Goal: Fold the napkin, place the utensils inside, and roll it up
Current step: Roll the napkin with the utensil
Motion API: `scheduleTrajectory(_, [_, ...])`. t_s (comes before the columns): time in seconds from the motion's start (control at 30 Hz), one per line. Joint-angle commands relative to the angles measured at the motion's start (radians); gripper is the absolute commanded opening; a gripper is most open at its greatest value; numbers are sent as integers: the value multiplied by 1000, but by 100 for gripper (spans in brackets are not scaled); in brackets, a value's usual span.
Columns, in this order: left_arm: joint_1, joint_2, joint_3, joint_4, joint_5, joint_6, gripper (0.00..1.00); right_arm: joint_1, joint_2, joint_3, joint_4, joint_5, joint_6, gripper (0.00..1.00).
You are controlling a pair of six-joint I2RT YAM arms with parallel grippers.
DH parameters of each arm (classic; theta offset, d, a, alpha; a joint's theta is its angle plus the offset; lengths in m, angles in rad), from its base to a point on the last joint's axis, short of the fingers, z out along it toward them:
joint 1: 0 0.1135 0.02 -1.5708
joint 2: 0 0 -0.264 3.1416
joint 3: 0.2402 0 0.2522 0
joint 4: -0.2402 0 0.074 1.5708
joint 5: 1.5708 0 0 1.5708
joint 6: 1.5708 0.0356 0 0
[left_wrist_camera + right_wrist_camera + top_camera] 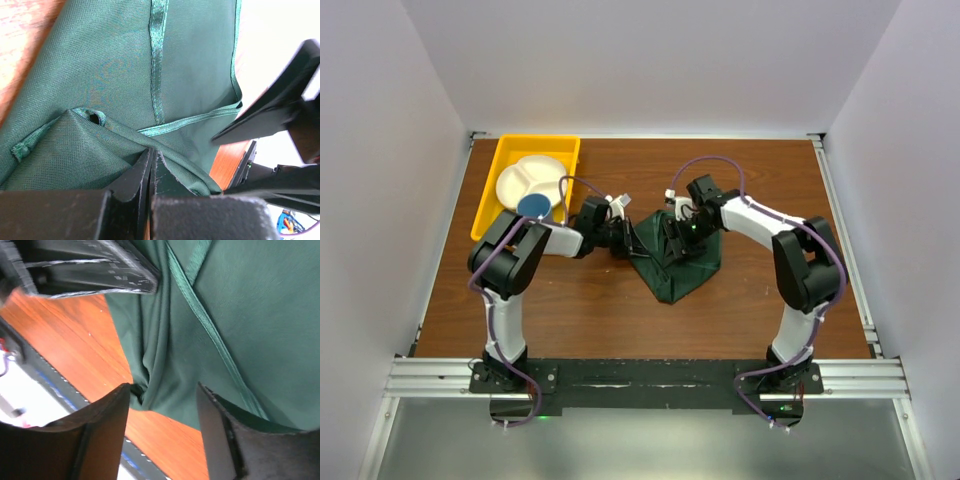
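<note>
Left tool point(150, 167) is clenched on a fold of the dark green soft cloth napkin point(115, 75), which lies crumpled on the brown wooden counter point(590, 310) between both arms. Wrist views alone show its glossy hem bands point(159, 60). The top view alone shows a yellow plastic tray point(510, 150) far left, holding a white divided plate point(525, 180) and blue cup point(533, 206). Right tool point(162, 395) stands released, jaws straddling a napkin fold.

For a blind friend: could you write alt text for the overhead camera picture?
Two robot arms meet over a crumpled dark green napkin on a wooden table, the left gripper pinching it, the right gripper open over it. A yellow tray at the far left holds a white divided plate and a blue cup.
</note>
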Motion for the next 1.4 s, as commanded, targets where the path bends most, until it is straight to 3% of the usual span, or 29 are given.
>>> scheduleTrajectory(0.0, [13, 137, -56, -285, -242, 152, 0, 26, -96, 33, -80, 94, -152, 64])
scheduleTrajectory(0.2, [17, 142, -33, -302, -227, 155, 0, 190, -174, -7, -76, 247, -192, 74])
scheduleTrajectory(0.37, [17, 138, -21, -346, -204, 146, 0, 330, -224, -76, 99, 496, -193, 90])
scheduleTrajectory(0.77, [21, 131, 8, -395, -191, 161, 0, 402, -30, -29, 260, 673, -193, 93])
scheduleTrajectory(0.9, [23, 129, 8, -395, -187, 163, 0, 399, 13, -32, 268, 655, -175, 82])
scheduleTrajectory(1.07, [26, 122, 19, -410, -179, 175, 0, 370, 56, -48, 257, 580, -65, 52])
scheduleTrajectory(1.13, [29, 112, 40, -438, -182, 197, 0, 355, 72, -71, 254, 548, -22, 45])
scheduleTrajectory(1.3, [33, 59, 144, -542, -237, 269, 0, 280, 83, -168, 325, 315, 87, 20])
scheduleTrajectory(1.37, [33, 37, 183, -576, -262, 283, 0, 250, 85, -209, 374, 259, 115, 15])
